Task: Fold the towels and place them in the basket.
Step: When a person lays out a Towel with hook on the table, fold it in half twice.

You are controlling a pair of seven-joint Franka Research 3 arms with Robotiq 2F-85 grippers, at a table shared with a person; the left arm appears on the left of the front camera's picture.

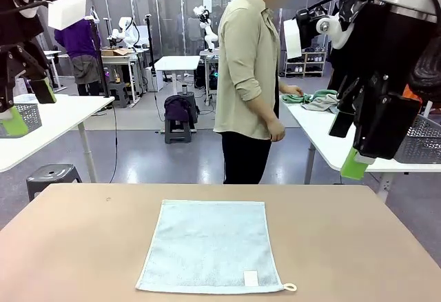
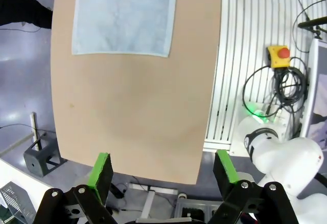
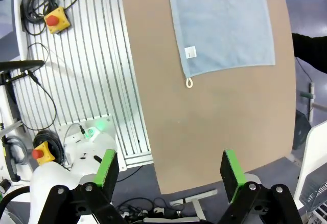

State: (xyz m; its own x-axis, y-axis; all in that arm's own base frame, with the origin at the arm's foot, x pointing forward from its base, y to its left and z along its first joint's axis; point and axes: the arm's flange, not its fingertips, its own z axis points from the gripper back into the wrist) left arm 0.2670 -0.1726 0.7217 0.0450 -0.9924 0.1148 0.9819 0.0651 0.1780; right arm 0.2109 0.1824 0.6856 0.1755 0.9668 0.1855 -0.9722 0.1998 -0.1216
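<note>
Nearest the robot, the light blue-grey towel [image 1: 210, 247] lies spread flat on the brown desk [image 1: 83, 233]. Its white label [image 1: 251, 278] and small loop [image 1: 290, 287] are at the near right corner, close to the desk's near edge. Above it hang the left pincer [image 2: 162, 165] and the right pincer [image 3: 169, 157], both with jaws wide apart and holding nothing, well clear of the cloth.

The step in hand looks like the first fold, not yet begun. To do it well, each pincer should probably come down on one near corner and nip only the hem (terry is limp and will sag between the grips). The two should then carry that edge to the far edge at matched height, so the corners meet squarely. The loop could snag a finger, so grip just beside it.

Beyond the desk a person [image 1: 248, 74] has turned to a neighbouring table [image 1: 324, 136], one hand [image 1: 293, 90] on the mint green towel [image 1: 313, 98] bunched there. A dark mesh basket [image 1: 422, 140] sits farther right on that table.
</note>
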